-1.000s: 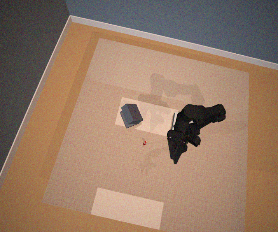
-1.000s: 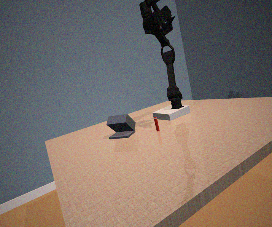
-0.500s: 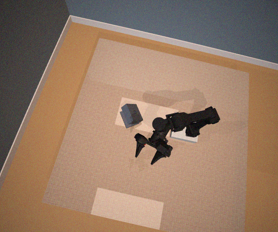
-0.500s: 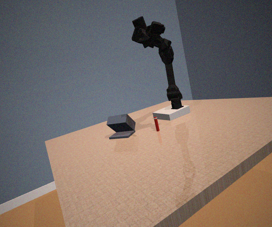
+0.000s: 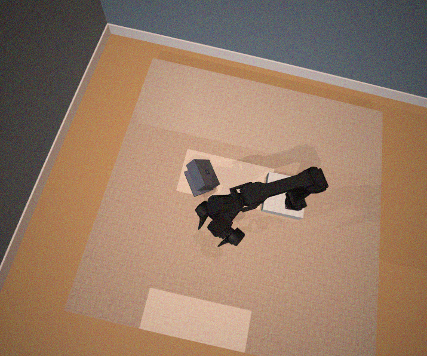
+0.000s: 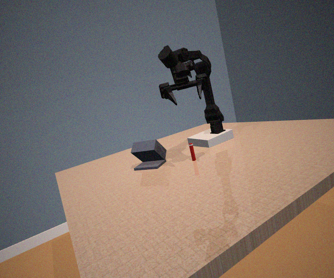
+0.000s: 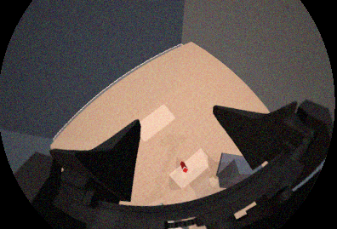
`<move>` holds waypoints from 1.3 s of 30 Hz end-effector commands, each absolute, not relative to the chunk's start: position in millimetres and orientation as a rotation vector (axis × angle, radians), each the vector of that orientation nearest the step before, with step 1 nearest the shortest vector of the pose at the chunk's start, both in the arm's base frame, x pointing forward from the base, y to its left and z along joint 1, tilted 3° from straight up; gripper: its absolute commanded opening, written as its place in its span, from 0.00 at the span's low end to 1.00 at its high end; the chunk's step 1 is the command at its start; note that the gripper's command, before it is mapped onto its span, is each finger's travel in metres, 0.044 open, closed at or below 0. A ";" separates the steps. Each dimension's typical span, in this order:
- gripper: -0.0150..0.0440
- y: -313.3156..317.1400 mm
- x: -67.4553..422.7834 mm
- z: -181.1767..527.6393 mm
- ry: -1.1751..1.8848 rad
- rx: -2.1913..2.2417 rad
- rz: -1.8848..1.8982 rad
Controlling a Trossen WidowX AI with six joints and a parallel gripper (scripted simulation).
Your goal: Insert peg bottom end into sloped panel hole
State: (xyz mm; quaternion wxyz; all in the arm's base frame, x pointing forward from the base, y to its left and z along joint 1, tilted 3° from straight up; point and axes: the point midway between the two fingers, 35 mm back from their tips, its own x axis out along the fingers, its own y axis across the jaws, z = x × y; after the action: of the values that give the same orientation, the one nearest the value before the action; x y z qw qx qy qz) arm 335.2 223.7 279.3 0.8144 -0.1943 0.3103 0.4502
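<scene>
Blue-grey walls and an orange floor surround the pale wooden table (image 6: 167,215) on which everything stands.

High above that surface the gripper (image 6: 185,95) hangs with its jaws spread wide and nothing between them; the two dark pointed fingers (image 6: 171,97) aim downward. In the top view the gripper (image 5: 213,232) sits over the near-middle of the table, its fingers (image 5: 201,223) pointing toward the near left. From the wrist view the fingers frame the table far below, one at each side.

Directly beneath, in the gap between the fingers as the wrist camera sees it, lies the red peg (image 7: 183,164), small and viewed from almost end-on. In the exterior view the peg (image 6: 192,151) stands upright on the table, well below the gripper and untouched, just in front of the white base plate (image 6: 210,138) that carries the arm (image 6: 210,98). In the top view the arm's wrist hides the peg.

To the left of the peg, apart from it, sits the grey sloped panel (image 6: 149,153) with a flat foot at its front. The top view shows the panel (image 5: 202,177) resting on a lighter patch of the table, with a small dark hole (image 5: 206,171) in its sloped face. A second light patch (image 5: 196,318) lies at the near edge of the table.
</scene>
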 end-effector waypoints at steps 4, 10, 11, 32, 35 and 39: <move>1.00 200.8 337.4 219.9 0.949 -0.332 0.785; 1.00 175.5 330.0 171.4 1.184 -0.276 0.593; 1.00 171.0 328.1 164.0 1.221 -0.268 0.559; 1.00 132.8 306.8 104.6 1.465 -0.238 0.283; 1.00 133.0 307.4 99.6 1.465 -0.238 0.283; 1.00 133.2 307.9 93.1 1.465 -0.238 0.283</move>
State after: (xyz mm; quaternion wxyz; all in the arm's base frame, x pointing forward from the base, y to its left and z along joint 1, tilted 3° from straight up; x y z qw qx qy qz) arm 307.7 133.9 98.8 0.7291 -0.1076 0.6630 0.1317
